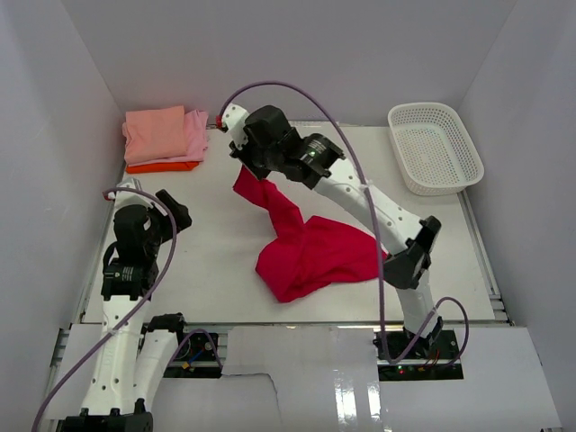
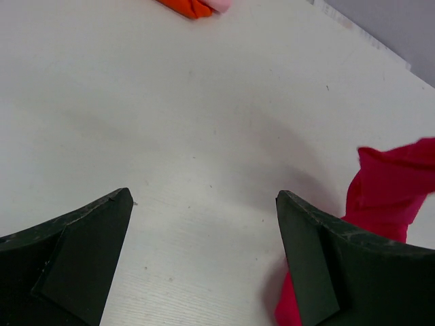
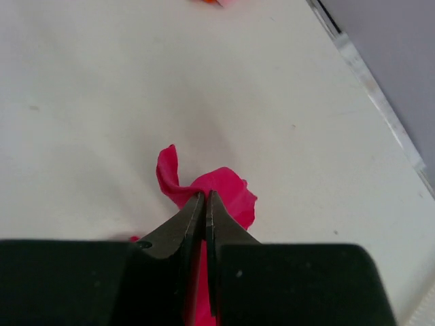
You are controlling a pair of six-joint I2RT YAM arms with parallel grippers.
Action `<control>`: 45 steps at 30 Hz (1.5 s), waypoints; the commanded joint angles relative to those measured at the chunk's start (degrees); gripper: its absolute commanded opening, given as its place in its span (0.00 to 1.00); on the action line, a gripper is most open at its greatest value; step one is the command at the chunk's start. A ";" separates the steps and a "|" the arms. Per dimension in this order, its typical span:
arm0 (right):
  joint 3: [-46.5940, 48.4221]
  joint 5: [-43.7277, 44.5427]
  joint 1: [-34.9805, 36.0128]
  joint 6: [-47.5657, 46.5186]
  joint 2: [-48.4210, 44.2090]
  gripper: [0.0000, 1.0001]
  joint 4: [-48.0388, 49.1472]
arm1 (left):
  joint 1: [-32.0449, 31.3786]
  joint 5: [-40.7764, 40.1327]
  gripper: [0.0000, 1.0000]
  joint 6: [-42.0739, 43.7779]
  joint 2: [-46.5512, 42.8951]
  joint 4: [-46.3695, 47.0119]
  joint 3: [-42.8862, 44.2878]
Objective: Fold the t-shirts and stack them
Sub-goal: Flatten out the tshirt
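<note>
A crumpled crimson-red t-shirt [image 1: 310,252] lies mid-table, one end drawn up toward the back. My right gripper [image 1: 245,171] is shut on that end; in the right wrist view the red cloth [image 3: 228,193] pokes out past the pinched fingertips [image 3: 205,198]. A stack of folded t-shirts sits at the back left: salmon-pink [image 1: 155,133] on top, light pink [image 1: 196,133] beside it, orange [image 1: 162,166] underneath. My left gripper [image 1: 175,211] hovers open at the left over bare table [image 2: 204,197], its right finger [image 2: 312,251] close to the red shirt's edge [image 2: 391,190].
A white lattice basket [image 1: 435,148] stands at the back right corner. White walls close in the table on the left, back and right. A corner of the folded stack [image 2: 194,7] shows at the top of the left wrist view.
</note>
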 commanded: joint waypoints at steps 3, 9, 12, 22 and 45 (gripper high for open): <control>-4.68 -21.78 -1.59 8.16 -21.08 0.08 4.58 | 0.36 -5.67 0.98 -2.65 -2.77 -1.71 3.07; -7.57 -37.42 -25.89 20.28 -34.10 0.08 10.90 | 0.36 -2.07 0.98 -2.83 -1.02 -1.71 3.87; -14.79 -46.31 -40.58 24.59 -34.56 0.08 11.11 | 0.36 1.00 0.98 -2.04 -0.93 -0.22 3.87; -21.31 -43.62 -42.02 21.79 -27.44 0.08 7.59 | 0.36 32.11 0.98 0.78 1.35 12.68 2.02; -11.03 -40.19 -42.46 21.00 -21.73 0.08 0.12 | -23.45 40.31 0.92 -4.67 27.81 35.38 -10.80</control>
